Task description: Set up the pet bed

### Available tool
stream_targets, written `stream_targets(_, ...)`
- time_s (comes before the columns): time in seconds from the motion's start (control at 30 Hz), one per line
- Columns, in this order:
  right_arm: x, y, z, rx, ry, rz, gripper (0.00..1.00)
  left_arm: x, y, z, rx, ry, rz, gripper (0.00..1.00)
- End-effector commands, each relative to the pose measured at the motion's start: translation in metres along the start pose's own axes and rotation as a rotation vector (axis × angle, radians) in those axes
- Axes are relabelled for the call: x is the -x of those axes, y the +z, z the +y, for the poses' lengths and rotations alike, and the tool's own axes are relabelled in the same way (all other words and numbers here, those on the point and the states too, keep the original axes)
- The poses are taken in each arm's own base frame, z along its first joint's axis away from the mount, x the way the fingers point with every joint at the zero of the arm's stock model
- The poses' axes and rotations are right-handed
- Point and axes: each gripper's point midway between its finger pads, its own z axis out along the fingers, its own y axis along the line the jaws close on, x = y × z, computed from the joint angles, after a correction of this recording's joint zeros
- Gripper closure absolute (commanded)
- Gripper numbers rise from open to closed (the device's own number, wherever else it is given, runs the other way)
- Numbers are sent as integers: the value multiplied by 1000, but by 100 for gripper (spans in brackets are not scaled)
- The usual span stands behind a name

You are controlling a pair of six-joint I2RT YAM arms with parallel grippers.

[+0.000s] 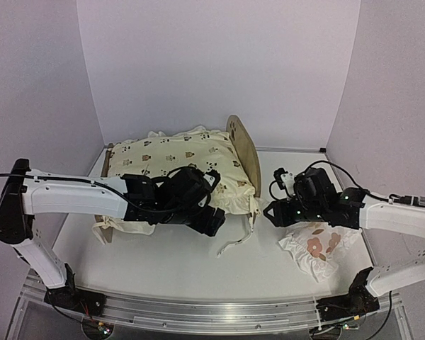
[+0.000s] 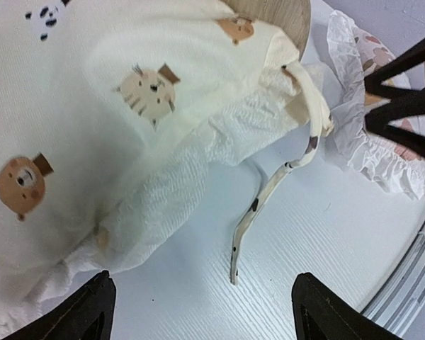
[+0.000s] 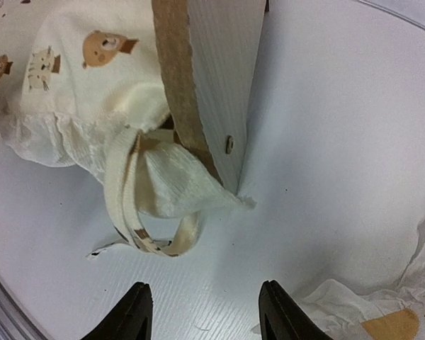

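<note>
The white table (image 1: 163, 262) takes up most of what I see, and the pet bed (image 1: 242, 145) sits across its back middle, lying left to right. Its rounded wooden headboard stands upright at the end nearer my right arm. The cream cushion (image 1: 177, 156), printed with little bears and cats, covers nearly the whole frame. Its near edge spills over the side of the bed and down onto the table. My left arm reaches in over that near edge, and my right arm comes in from the other side, just short of the headboard. The small white ruffled pillow (image 1: 315, 248) with red-brown flowers lies flat on the table under my right arm, well clear of the bed. My left gripper (image 2: 202, 276) hangs over bare table just beside the drooping corner of the cushion. Its fingers are spread wide and there is nothing between them. My right gripper (image 3: 204, 287) is parted about halfway and holds nothing either. It is above the table near the foot of the headboard, with the pillow's frill at the lower right corner of its wrist view. One spotted tie string (image 2: 258, 205) trails from the cushion's corner across the table toward my left fingers without touching them. Another string (image 3: 149, 227) lies in a loop beside the base of the headboard. A small screw head (image 3: 229, 144) shows low on the headboard's white face.
</note>
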Motion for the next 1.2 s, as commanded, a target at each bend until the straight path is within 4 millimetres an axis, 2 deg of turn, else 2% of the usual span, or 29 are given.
stream_targets(0.0,61,-18,22,56,-3,-143,46,-6,-8,-12,-93,-73,-36,13)
stream_targets(0.27,109,9,20,-71,-39,-184,45,-28,-5,-24,-142,-72,-38,15)
stream_targets(0.4,118,25,14,-139,-44,-183,48,-38,-1,-27,-140,-69,-23,17)
stream_targets(0.53,118,36,9,-181,-45,-172,52,-46,2,-31,-142,-61,-22,17)
stream_targets(0.63,119,43,9,-191,-57,-165,59,-48,3,-32,-139,-62,-29,18)
stream_targets(0.7,119,45,7,-210,-64,-164,67,-51,5,-31,-138,-63,-31,18)
stream_targets(0.8,122,48,8,-215,-74,-163,91,-53,8,-32,-144,-71,-46,21)
stream_targets(0.87,125,48,8,-217,-71,-171,99,-56,13,-32,-149,-74,-53,22)
stream_targets(1.0,138,40,10,-234,-45,-210,100,-59,22,-32,-140,-81,-77,23)
stream_targets(1.17,158,26,24,-253,-57,-240,100,-55,35,-35,-115,-68,-152,26)
